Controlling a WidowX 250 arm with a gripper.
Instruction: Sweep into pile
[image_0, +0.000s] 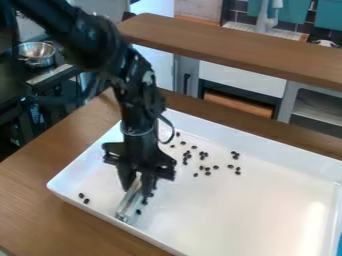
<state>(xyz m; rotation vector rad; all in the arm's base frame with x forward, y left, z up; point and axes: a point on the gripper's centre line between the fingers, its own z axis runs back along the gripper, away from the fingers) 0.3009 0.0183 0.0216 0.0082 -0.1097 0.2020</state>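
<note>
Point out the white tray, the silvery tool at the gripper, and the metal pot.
White tray (227, 215): camera view, on a bare part of its floor.
Silvery tool (129, 202): camera view, about midway along its visible length.
Metal pot (39, 61): camera view, outer side wall.

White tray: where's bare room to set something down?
Bare: the tray floor, from the dark beans across to its picture-right end; also the wooden counter left of the tray.
Crowded: tray's left part, with pincer, silvery tool and stray beans; far-middle floor, where most beans lie.
</note>
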